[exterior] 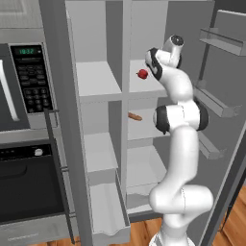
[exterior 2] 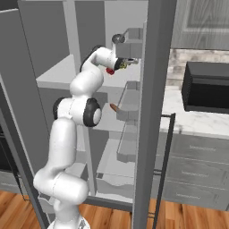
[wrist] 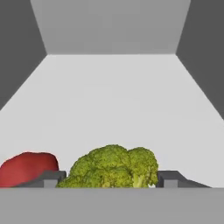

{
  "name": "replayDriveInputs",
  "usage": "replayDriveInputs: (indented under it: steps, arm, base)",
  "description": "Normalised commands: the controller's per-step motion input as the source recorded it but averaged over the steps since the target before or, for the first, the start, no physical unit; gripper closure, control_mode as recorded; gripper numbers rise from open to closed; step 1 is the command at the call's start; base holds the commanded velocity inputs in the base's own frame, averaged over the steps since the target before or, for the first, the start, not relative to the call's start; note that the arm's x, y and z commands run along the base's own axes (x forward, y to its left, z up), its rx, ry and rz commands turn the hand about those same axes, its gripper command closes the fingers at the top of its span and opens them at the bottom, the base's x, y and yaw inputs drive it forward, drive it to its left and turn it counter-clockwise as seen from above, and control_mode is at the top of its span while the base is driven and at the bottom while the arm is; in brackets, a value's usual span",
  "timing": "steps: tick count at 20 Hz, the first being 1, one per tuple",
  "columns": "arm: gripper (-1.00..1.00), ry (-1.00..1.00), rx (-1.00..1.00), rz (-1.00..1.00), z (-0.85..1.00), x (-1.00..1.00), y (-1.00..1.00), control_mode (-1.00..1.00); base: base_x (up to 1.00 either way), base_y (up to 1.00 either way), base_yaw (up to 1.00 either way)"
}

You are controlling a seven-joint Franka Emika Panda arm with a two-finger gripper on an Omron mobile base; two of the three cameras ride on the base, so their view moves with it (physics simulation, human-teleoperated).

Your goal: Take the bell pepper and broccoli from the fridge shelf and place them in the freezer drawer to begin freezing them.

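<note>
Your broccoli (wrist: 111, 168), lumpy yellow-green, sat low in the hand view's centre between the open pincer (wrist: 111, 178) tips, with the rounded red bell pepper (wrist: 27, 168) at lower left. Both rested on the plain white fridge shelf (wrist: 113, 100), grey walls around.

You are looking at a home kitchen: an open fridge (exterior: 101, 81) is standing beside a microwave (exterior: 21, 81) and oven (exterior: 29, 182), a marble desk (exterior 2: 197, 120) is running alongside, wood floor (exterior 2: 179, 217) below.
</note>
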Motion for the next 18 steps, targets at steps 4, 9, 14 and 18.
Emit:
replayDriveInputs:
  steps: [4,9,14,18]
  arm:
    - [1.0,-0.19,0.0,-0.06,-0.25,-0.45,0.16,-1.0]
    - [1.0,-0.06,0.0,-0.15,0.05,-0.89,0.0,-1.0]
    - [1.0,-0.07,0.0,-0.14,0.0,-1.0,0.03,-1.0]
    - [1.0,-0.01,0.0,-0.14,0.02,-1.0,0.1,-1.0]
  base:
    - [0.0,0.0,0.0]
    - [0.0,0.0,0.0]
    - [0.0,0.0,0.0]
    - [0.0,0.0,0.0]
